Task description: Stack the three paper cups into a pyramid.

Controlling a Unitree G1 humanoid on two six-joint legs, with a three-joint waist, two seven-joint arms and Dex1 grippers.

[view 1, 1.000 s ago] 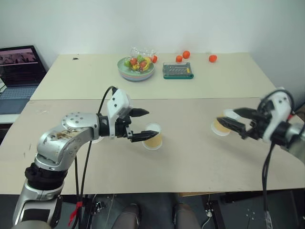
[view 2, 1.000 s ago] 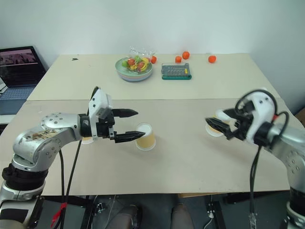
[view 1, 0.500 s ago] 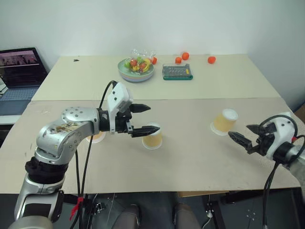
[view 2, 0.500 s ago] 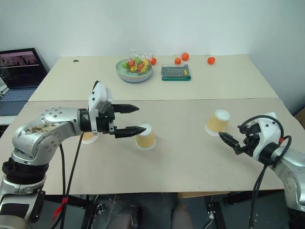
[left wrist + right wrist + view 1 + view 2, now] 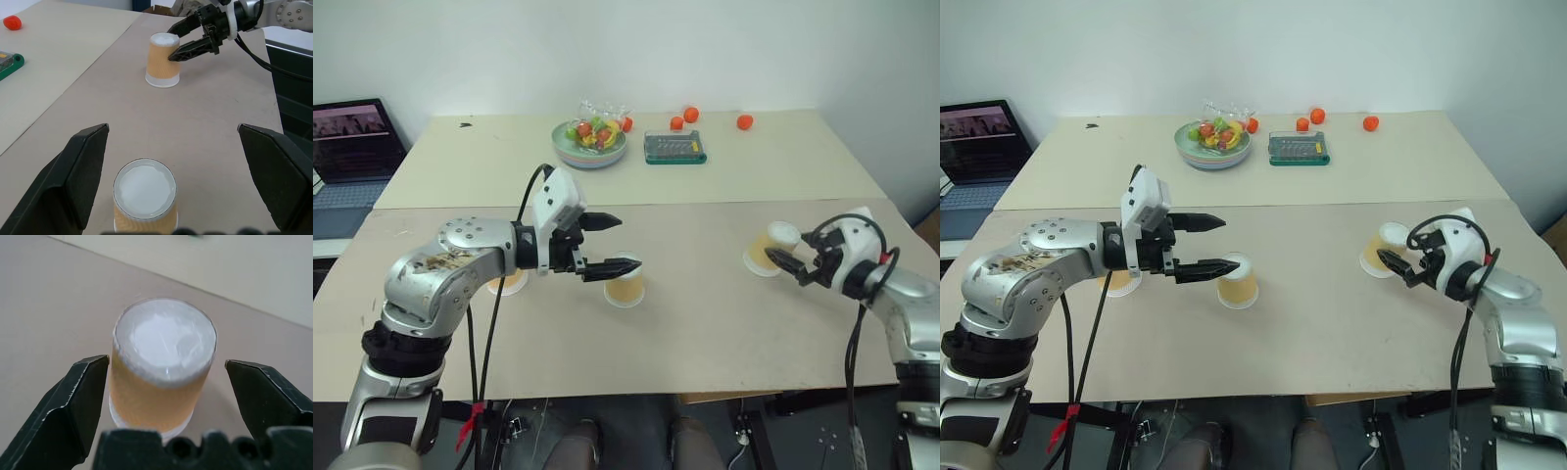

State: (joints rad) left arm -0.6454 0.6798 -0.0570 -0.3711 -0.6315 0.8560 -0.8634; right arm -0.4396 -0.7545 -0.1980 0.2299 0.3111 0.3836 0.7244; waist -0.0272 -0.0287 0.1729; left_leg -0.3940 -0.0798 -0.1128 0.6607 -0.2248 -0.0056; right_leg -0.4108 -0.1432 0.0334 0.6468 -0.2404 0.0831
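Three tan-orange paper cups stand upside down and apart on the near table. The middle cup (image 5: 626,284) sits just below and between the fingers of my open left gripper (image 5: 628,242), which hovers over it, as the left wrist view shows (image 5: 145,196). The left cup (image 5: 509,282) is partly hidden behind my left arm. My open right gripper (image 5: 166,364) has its fingers either side of the right cup (image 5: 764,252), without touching it. No pyramid stands.
On the far table are a fruit bowl (image 5: 592,139), a green-edged tray (image 5: 676,147) and loose orange fruits (image 5: 744,121). A laptop (image 5: 347,147) sits at the far left. The right cup is well short of the table's right end.
My right gripper has moved forward, away from the table's front edge, and its open fingers now flank the right cup. The left arm and the cups have stayed put.
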